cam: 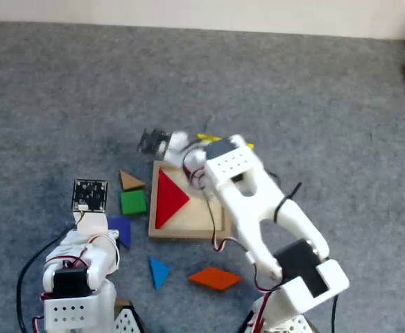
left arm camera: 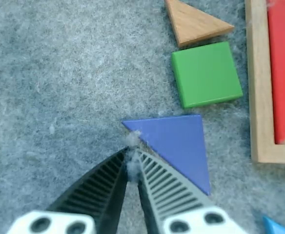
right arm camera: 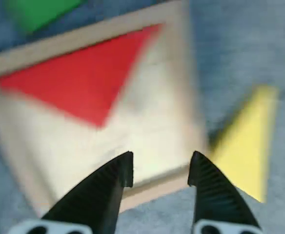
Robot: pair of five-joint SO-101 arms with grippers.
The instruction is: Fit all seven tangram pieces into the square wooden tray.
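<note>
- The left gripper point(left arm camera: 131, 157) has its ribbed dark fingers pressed together at the tips, with nothing between them.
- Its tips sit right at the long edge of the blue triangle point(left arm camera: 179, 144), close to one sharp corner. Whether they touch the piece cannot be told.
- Just past the blue triangle from those tips lies the green square point(left arm camera: 206, 74), flat and smooth. The plain wooden triangle point(left arm camera: 193, 24) lies farther on, close beside the square.
- The square wooden tray point(left arm camera: 259, 97) lies off to the blue triangle's far side from these fingers, its pale raised rim near that piece.
- The right gripper point(right arm camera: 161, 170) stands open with a moderate gap and holds nothing.
- Its fingertips hang over one rim of the tray. The bare pale wood floor lies directly ahead of them.
- The large red triangle point(right arm camera: 79, 78) lies inside the tray, beyond that bare floor and toward the far side from the fingertips.
- The yellow triangle point(right arm camera: 247, 146) lies outside the tray on the carpet, just beside one finger.
- Back toward the arms' bases, a small light-blue triangle point(cam: 159, 270) and an orange parallelogram point(cam: 215, 278) lie on the grey fuzzy carpet point(cam: 293, 83), outside the tray.
</note>
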